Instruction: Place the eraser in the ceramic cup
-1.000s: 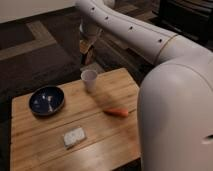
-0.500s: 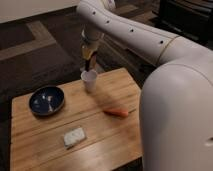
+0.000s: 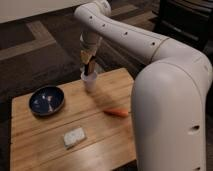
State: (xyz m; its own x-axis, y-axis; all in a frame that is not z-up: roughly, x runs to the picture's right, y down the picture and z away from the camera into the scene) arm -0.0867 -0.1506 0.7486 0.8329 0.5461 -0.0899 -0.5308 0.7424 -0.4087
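Gripper (image 3: pixel 90 64) sits directly above the ceramic cup (image 3: pixel 90 81), clamped on the eraser (image 3: pixel 93 65). Eraser hangs with its long axis near vertical, lower end at the cup's mouth. Blue bowl (image 3: pixel 46 100) lies left of the cup, carrot-like piece (image 3: pixel 116 113) to its right.

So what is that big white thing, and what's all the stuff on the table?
That big white thing is a robot's arm. The pictures are taken from above and close beside the arm. At its end is the tool, which works like a hand. It hangs right over the small white ceramic cup, with the dark eraser at its tip. The wooden table also has a dark blue bowl, an orange carrot-like thing and a pale pad.
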